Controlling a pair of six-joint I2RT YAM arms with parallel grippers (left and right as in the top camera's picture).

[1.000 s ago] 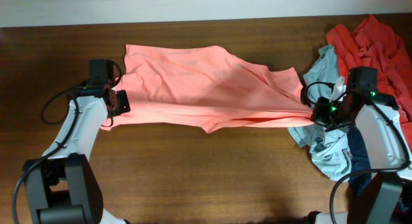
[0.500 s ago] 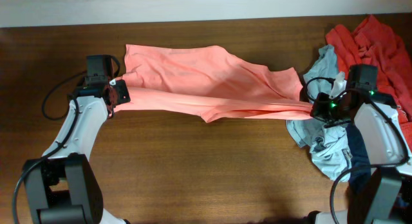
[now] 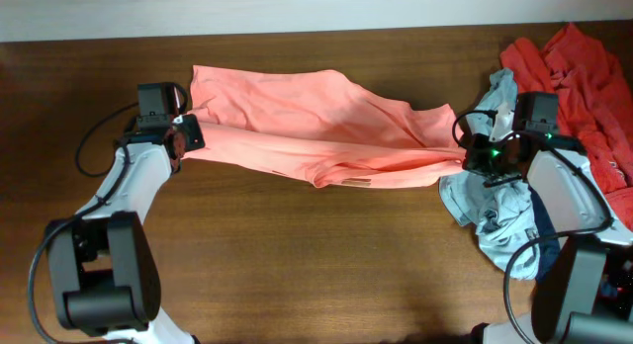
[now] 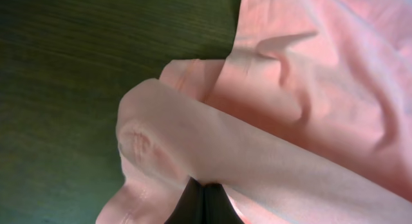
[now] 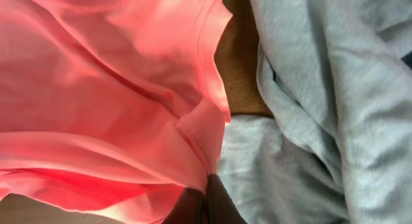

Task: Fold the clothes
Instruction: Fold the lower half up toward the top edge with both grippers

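Note:
A salmon-pink shirt (image 3: 297, 122) lies spread across the far middle of the table, its near edge lifted and stretched between my two grippers. My left gripper (image 3: 184, 138) is shut on the shirt's left near corner (image 4: 193, 153). My right gripper (image 3: 473, 156) is shut on the shirt's right near corner (image 5: 193, 137). The held edge hangs folded over the rest of the shirt. A pale grey-blue garment (image 3: 495, 211) lies crumpled under my right gripper and also shows in the right wrist view (image 5: 322, 89).
A deeper red garment (image 3: 574, 72) is heaped at the far right. A navy piece (image 3: 549, 240) lies under the right arm. The dark wooden table (image 3: 297, 255) stretches in front of the shirt. A pale wall edge (image 3: 297, 8) runs along the back.
Both grippers have carried the shirt's near edge away from the front, toward the far side. The visible strip of shirt has grown narrower as the edge folds over.

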